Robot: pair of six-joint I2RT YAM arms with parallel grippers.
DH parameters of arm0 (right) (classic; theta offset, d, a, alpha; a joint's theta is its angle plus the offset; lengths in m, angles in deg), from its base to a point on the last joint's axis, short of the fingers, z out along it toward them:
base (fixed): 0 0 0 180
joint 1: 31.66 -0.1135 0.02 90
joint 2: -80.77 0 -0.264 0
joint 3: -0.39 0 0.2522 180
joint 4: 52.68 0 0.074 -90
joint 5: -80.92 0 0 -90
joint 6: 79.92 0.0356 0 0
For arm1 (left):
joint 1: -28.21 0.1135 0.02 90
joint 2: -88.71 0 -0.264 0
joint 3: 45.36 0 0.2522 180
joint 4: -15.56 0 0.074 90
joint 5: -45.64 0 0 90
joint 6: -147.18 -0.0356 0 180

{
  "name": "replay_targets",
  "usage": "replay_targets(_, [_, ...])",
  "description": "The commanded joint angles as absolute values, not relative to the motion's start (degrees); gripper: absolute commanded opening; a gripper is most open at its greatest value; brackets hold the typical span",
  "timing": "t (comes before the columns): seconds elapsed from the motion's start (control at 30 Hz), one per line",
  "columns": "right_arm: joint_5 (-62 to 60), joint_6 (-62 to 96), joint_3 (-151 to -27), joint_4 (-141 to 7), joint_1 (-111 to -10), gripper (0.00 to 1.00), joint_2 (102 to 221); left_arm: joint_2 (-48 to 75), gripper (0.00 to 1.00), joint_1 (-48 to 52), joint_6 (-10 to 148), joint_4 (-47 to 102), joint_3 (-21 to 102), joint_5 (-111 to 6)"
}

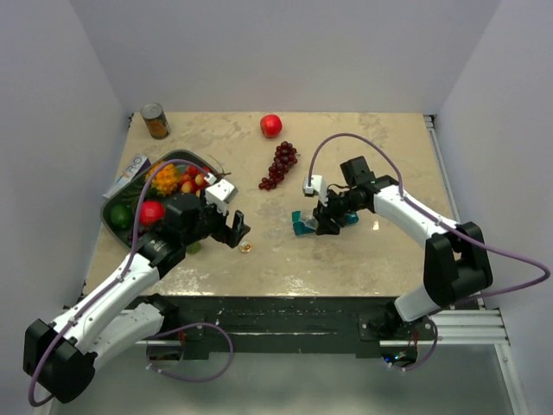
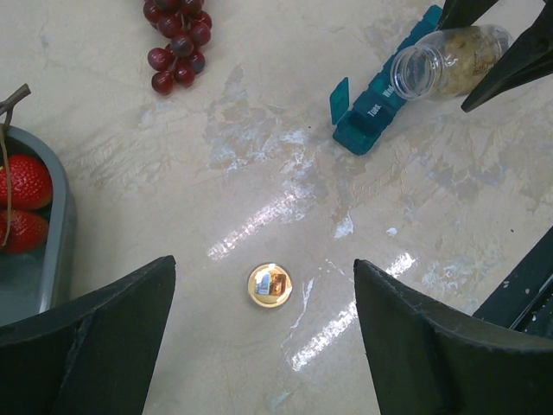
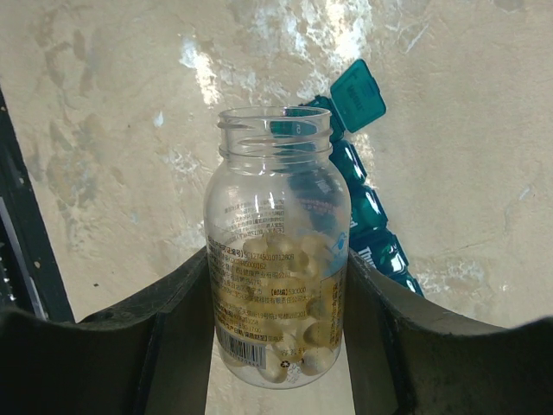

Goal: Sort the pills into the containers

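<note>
Right gripper [image 3: 276,290] jaws about half open, clamped on the sides of a clear uncapped pill bottle [image 3: 276,251]. The bottle is tipped, its mouth pointing away from the jaws, and pale yellowish pills [image 3: 285,346] are piled at the base end between the fingers. The teal pill organiser [image 3: 367,207] lies on the table under and just right of the bottle, running from beside the right finger out past the mouth. The lid of its far end compartment is flipped up just beyond the bottle mouth; the other lids look shut. Cannot tell whether bottle and organiser touch. Left gripper [image 1: 235,226] jaws wide open, holding nothing, hovering over the table [image 1: 363,259]. A small gold cap [image 2: 270,285] lies flat between and slightly ahead of its fingertips, touching neither. Grapes [image 2: 177,39] are far ahead of the left jaws and to their left. A dark fruit tray [image 2: 60,216] is just left of the left finger, with strawberries [image 2: 22,181] in it. Organiser and bottle are ahead-right of the left jaws, well apart from them. The surface is beige marbled, with glare streaks. A can [image 1: 155,121] and a red fruit [image 1: 270,125] sit at the far edge. Plain pale walls [image 1: 285,52] on three sides.
</note>
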State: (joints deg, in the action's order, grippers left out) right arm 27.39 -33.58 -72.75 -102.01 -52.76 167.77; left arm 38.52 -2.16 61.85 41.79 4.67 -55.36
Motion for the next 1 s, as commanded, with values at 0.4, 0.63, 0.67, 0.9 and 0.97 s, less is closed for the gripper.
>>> replay_targets(0.4, [15.0, -33.4, -79.5, -107.3, -58.1, 0.00, 173.1, 40.7, 0.87, -1.8, 60.1, 41.3, 5.6, -51.7])
replay_targets(0.63, [12.3, -33.2, -80.1, -108.4, -59.3, 0.00, 174.3, 40.9, 0.87, -1.8, 59.9, 41.3, 5.6, -51.5])
replay_targets(0.67, [11.9, -33.1, -80.3, -108.5, -59.6, 0.00, 174.5, 40.9, 0.87, -1.8, 59.9, 41.3, 5.6, -51.5])
replay_targets(0.9, [9.5, -32.5, -82.1, -110.0, -61.0, 0.00, 176.0, 40.9, 0.87, -1.8, 60.0, 41.4, 5.6, -51.6])
replay_targets(0.97, [9.0, -32.4, -82.5, -110.4, -61.2, 0.00, 176.6, 40.9, 0.87, -1.8, 59.9, 41.4, 5.6, -51.5])
